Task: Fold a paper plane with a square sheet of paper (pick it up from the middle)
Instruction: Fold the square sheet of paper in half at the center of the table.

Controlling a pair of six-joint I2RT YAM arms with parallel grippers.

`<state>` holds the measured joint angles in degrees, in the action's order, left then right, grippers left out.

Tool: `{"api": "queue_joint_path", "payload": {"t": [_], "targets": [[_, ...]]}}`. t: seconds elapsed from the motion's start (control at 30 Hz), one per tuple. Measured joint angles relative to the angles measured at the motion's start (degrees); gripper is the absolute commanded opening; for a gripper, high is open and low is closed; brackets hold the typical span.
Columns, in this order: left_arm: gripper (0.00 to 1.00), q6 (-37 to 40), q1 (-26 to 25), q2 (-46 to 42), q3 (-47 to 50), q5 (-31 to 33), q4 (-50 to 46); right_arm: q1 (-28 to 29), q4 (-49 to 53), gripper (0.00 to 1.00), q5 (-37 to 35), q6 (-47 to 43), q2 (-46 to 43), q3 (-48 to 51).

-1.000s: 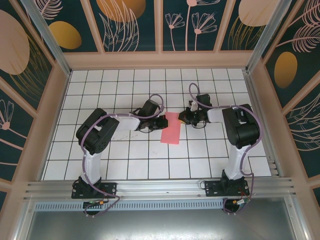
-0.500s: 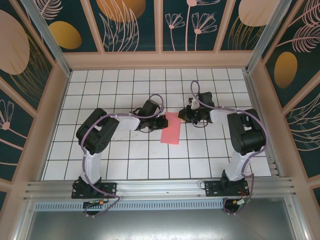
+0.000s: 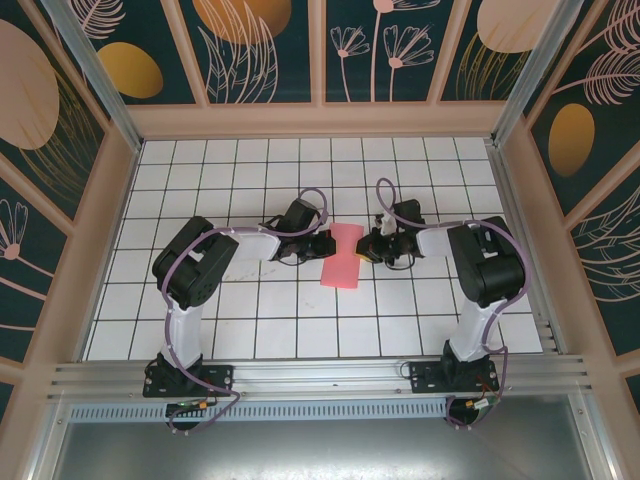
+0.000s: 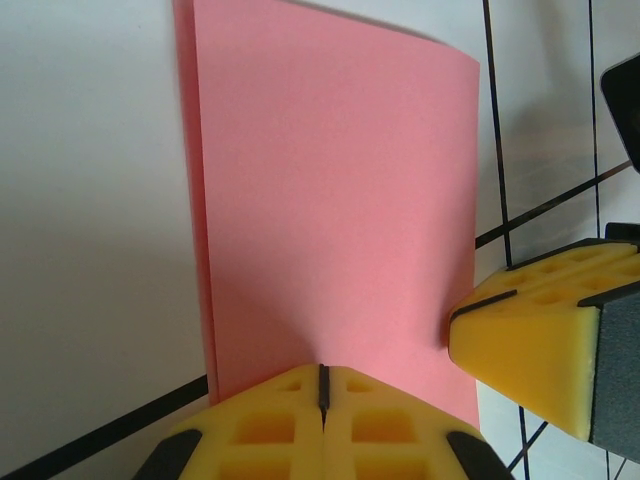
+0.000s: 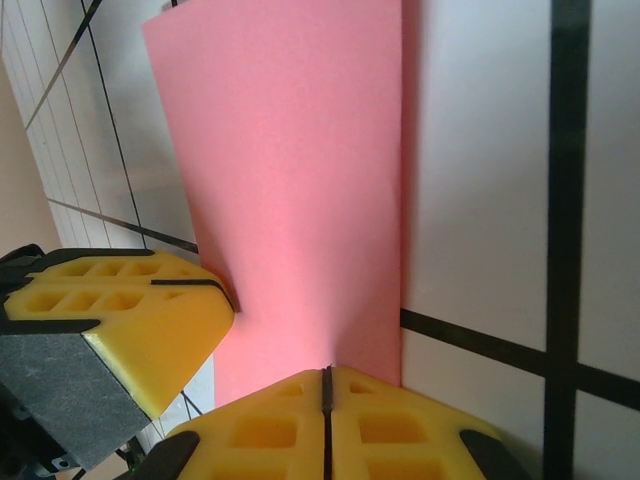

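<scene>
The paper (image 3: 343, 257), thin, limp, easily creased and folded double, lies flat mid-table (image 3: 250, 320), best nipped lightly at an edge, where the left claw (image 3: 322, 245) and right claw (image 3: 368, 247), both closed tight, touch its opposite long sides.

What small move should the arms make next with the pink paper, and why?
Probably slide the right end effector along the pink paper to flatten it, while the left end effector pins it. Both are shut with tips on the paper, which lies as a doubled rectangle with one layer edge peeking out.
</scene>
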<state>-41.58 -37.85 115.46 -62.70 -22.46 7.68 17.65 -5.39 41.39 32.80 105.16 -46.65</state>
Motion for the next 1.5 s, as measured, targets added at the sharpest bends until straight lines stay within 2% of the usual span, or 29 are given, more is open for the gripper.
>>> {"api": "queue_joint_path", "payload": {"t": [0.2,0.37,0.63,0.9,1.07,1.2,1.5], "targets": [[0.0,0.0,0.0,0.0,0.0,0.0,-0.02,0.37,1.31,0.1,-0.44,-0.24,-3.06,-0.11],[0.0,-0.02,0.0,0.0,0.0,0.0,-0.02,2.86,-0.11,0.1,-0.35,0.92,-7.72,2.4],[0.0,-0.02,0.0,0.0,0.0,0.0,-0.02,4.76,-1.73,0.1,-0.66,2.1,-7.37,8.7],[0.0,-0.02,0.0,0.0,-0.09,-0.02,-0.2,4.76,-1.18,0.12,-0.83,1.84,-7.37,8.79],[0.0,0.0,0.0,0.0,-0.11,-0.02,-0.22,5.33,-0.55,0.12,-0.57,1.88,-11.15,9.18],[0.0,0.0,0.0,0.0,-0.22,0.0,-0.39,6.45,-2.16,0.12,0.26,2.32,-13.42,11.56],[0.0,-0.02,0.0,0.0,-0.31,-0.02,-0.63,7.76,-2.54,0.12,0.15,2.29,-12.66,15.87]]}}
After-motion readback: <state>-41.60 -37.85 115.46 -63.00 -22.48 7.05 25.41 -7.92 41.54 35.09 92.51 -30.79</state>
